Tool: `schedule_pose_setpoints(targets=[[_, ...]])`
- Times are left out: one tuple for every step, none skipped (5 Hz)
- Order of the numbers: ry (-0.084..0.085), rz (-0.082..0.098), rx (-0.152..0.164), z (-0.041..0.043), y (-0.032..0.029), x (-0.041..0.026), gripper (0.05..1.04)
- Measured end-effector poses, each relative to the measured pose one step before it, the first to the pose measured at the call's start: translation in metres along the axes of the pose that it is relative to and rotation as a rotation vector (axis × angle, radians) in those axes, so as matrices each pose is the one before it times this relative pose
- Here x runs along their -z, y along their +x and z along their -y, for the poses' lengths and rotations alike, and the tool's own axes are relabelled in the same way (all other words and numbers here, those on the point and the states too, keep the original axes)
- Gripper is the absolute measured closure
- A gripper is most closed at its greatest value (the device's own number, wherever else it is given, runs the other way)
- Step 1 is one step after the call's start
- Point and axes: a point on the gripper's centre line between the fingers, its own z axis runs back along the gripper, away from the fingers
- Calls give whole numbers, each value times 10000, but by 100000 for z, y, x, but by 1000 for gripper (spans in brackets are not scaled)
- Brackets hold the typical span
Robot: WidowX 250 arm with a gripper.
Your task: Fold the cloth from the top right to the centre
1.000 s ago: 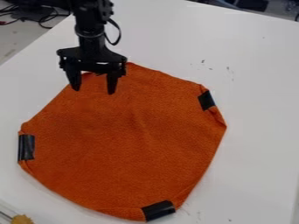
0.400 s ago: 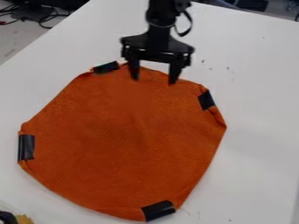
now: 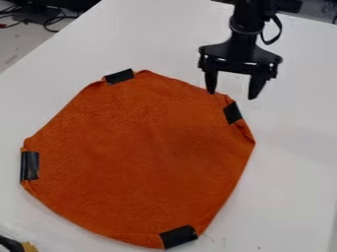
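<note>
We see a white table [image 3: 289,162] running across the view, its left edge slanting away from us and its far edge descending toward the right. On it lies the orange cloth [image 3: 141,157], spread broadly as a rounded, many-sided sheet, nearer the table's left edge than its far edge. The black robot arm [image 3: 247,22] enters over the far edge and ends in the gripper [image 3: 231,95], which hangs at the cloth's far-right corner. We note its two fingers spread well apart and pointing down, with nothing between them: one tip overlaps the cloth's margin in our view, the other lies against white tabletop. We cannot tell whether either tip touches. Four black patches mark the cloth's rim: a far-left patch [image 3: 119,76], a left patch [image 3: 29,166], a near patch [image 3: 178,237] and a far-right patch [image 3: 232,112], the last just below the gripper and beside a small crease. Beyond the table's left edge we find dark cables [image 3: 56,18]; at the view's lower left, a partly cut-off yellowish piece [image 3: 29,247] adjoins something black.
</note>
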Motion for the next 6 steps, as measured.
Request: schedule_pose_setpoints(targets=[[-468, -470, 447, 625, 203, 2544, 82], [-169, -234, -67, -391, 44, 988, 82], [-121, -196, 138, 477, 387, 580, 87], [-86, -243, 193, 470, 501, 807, 159], [-91, -143, 273, 424, 581, -27, 444], [-88, -9, 66, -1, 183, 245, 733]])
